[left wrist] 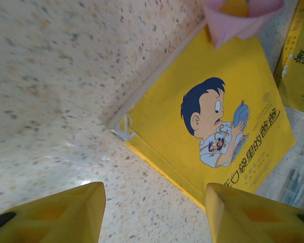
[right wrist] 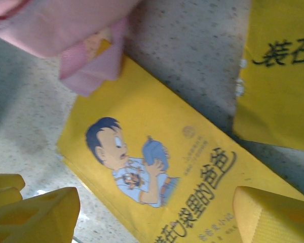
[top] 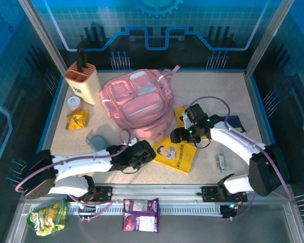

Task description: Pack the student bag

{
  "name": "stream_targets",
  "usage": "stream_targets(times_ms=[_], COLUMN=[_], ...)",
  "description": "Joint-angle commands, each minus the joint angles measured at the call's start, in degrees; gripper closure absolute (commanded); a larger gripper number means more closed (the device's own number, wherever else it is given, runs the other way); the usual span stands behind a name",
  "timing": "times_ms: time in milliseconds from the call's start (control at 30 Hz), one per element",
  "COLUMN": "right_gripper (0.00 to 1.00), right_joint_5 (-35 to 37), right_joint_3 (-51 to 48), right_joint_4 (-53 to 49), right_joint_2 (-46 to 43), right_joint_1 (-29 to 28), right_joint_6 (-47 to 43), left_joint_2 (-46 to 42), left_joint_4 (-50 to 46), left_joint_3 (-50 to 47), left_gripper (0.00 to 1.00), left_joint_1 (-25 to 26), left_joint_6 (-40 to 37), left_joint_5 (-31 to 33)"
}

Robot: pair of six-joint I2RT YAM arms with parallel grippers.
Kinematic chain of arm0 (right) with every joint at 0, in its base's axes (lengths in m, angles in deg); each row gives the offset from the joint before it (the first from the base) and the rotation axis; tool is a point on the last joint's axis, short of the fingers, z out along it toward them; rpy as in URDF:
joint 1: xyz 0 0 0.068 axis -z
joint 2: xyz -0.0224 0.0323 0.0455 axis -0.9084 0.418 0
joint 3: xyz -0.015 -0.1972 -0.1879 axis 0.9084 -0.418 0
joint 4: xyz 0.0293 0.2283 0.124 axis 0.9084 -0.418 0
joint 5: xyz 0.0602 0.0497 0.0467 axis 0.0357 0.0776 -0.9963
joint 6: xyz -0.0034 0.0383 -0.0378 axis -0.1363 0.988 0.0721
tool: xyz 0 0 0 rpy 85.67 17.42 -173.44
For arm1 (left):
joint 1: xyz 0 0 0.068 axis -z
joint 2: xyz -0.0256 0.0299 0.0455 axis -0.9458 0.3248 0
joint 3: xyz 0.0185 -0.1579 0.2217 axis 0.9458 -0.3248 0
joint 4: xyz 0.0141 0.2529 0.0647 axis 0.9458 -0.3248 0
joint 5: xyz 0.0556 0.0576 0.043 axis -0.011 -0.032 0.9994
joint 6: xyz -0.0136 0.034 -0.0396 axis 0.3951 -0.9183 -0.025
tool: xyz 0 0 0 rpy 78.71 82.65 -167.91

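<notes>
**Item:** student bag (top: 137, 101), pink, is lying at the middle back of the tabletop (top: 233, 96). One strap (right wrist: 91, 71) is resting across the far corner of the yellow picture book (top: 175, 154).

**Book:** it is lying just in front of the bag, its long axis running diagonally from the bag toward the near right.

**Left gripper** (left wrist: 154, 200): it is hovering just beside the book's left edge, released and empty.

**Right gripper** (right wrist: 154, 198): it is hanging over the book's far end, spread wide and holding nothing.

**Relation:** the book is lying between the two grippers, with the bag beyond both.

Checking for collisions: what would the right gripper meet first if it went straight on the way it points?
Most likely the yellow paperback book with a cartoon boy, lying straight ahead of the right gripper; depth is unclear.
</notes>
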Motion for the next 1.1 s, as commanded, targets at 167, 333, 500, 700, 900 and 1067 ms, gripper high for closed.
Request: stream_targets(times_ms=[167,333,500,700,900,1067], right_gripper=[0.16,0.09,0.08,0.09,0.11,0.12], right_joint_5=[2.09,4.17,1.84,0.36,-1.32,-3.71], right_joint_3=[-3.78,-3.26,-4.32,-6.25,-8.63,-9.10], right_joint_4=[0.99,1.56,2.61,2.65,3.13,6.61], right_joint_2=[3.90,7.18,8.73,7.95,5.08,4.18], right_joint_1=[3.14,4.00,4.15,2.30,-2.12,-7.31], right_joint_6=[-2.05,-3.20,-2.81,-1.08,2.83,7.64], left_joint_2=[11.13,12.31,13.70,15.63,15.83,15.85], left_joint_4=[8.97,13.24,16.73,16.42,16.56,19.08], left_joint_3=[2.60,0.61,0.37,1.33,1.71,1.14], left_gripper=[0.44,0.44,0.44,0.43,0.43,0.43], left_joint_1=[2.43,2.26,1.10,-2.00,-6.36,-11.91], left_joint_6=[12.18,11.85,10.96,8.52,0.52,-6.90], left_joint_5=[1.71,4.68,4.96,4.74,5.21,1.29])
